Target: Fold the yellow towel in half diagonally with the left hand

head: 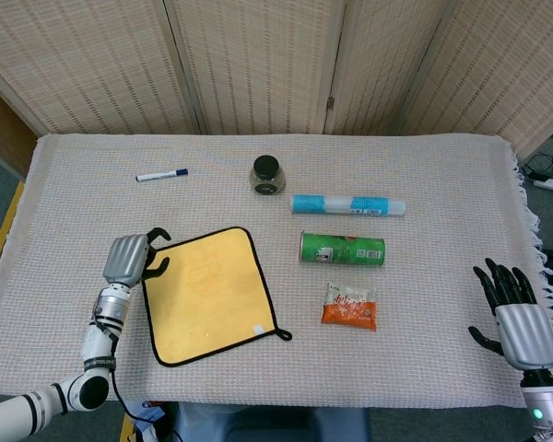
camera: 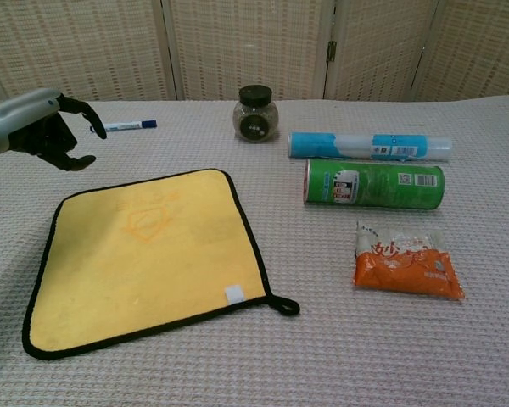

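Observation:
The yellow towel [head: 210, 293] [camera: 149, 255] with a black border lies flat on the table, a small loop at its near right corner. My left hand [head: 131, 259] [camera: 42, 129] hovers just beyond the towel's far left corner, fingers curved and apart, holding nothing. My right hand [head: 517, 318] hovers open at the table's right front edge, far from the towel; it does not show in the chest view.
A green can [head: 343, 250] lies on its side right of the towel, with an orange snack packet [head: 349, 307] in front of it and a blue-and-white tube [head: 348, 205] behind. A dark-lidded jar [head: 267, 175] and a blue marker [head: 161, 174] sit farther back.

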Controlling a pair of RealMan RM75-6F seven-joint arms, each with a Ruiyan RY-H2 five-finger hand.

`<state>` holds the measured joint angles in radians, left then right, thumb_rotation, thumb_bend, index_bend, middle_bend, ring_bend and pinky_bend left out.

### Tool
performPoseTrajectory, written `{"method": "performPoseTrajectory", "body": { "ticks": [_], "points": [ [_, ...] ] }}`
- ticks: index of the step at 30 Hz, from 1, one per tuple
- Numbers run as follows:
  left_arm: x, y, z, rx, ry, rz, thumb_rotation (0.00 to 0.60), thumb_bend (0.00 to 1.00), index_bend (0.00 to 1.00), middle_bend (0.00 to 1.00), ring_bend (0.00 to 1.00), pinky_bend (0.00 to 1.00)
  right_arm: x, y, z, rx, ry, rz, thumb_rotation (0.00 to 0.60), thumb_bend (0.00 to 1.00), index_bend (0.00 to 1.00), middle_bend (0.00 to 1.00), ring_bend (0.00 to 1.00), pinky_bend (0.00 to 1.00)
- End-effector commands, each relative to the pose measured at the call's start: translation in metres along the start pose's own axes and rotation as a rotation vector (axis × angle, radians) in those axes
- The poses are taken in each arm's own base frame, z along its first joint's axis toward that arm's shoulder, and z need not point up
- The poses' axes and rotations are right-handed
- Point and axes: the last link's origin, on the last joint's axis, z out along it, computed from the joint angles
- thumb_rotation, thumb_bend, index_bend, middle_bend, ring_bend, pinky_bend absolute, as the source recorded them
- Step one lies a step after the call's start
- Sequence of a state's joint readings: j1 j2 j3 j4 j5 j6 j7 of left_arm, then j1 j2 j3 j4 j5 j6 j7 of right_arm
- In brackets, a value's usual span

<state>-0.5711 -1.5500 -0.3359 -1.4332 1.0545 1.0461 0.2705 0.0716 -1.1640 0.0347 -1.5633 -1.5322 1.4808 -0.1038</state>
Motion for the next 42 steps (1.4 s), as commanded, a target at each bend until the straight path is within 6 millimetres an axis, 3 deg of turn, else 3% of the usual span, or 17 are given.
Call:
{"method": "performPoseTrajectory", "body": {
  "ticks": [1, 9, 22, 42],
  "points": [
    [-0.014, 0.006, 0.021, 0.019, -0.039, -0.022, 0.6, 0.41, 0.42, 1.0, 1.0, 1.0, -0.001, 0.004, 0.001, -0.014, -0.01, 0.001, 0.6, 0.25, 0.0, 0.0, 0.0, 0.0],
    [-0.033, -0.002, 0.049, 0.058, -0.073, -0.056, 0.6, 0.47, 0.46, 1.0, 1.0, 1.0, -0.001, 0.012, -0.003, -0.048, -0.012, 0.0, 0.6, 0.25, 0.0, 0.0, 0.0, 0.0],
    [-0.058, -0.017, 0.079, 0.121, -0.101, -0.056, 0.6, 0.47, 0.49, 1.0, 1.0, 1.0, -0.001, 0.02, -0.005, -0.079, -0.021, 0.009, 0.6, 0.25, 0.0, 0.0, 0.0, 0.0],
    [-0.068, -0.02, 0.082, 0.139, -0.141, -0.007, 0.6, 0.44, 0.45, 1.0, 1.0, 1.0, 0.001, 0.02, -0.008, -0.067, -0.017, 0.017, 0.6, 0.25, 0.0, 0.0, 0.0, 0.0]
  ]
}}
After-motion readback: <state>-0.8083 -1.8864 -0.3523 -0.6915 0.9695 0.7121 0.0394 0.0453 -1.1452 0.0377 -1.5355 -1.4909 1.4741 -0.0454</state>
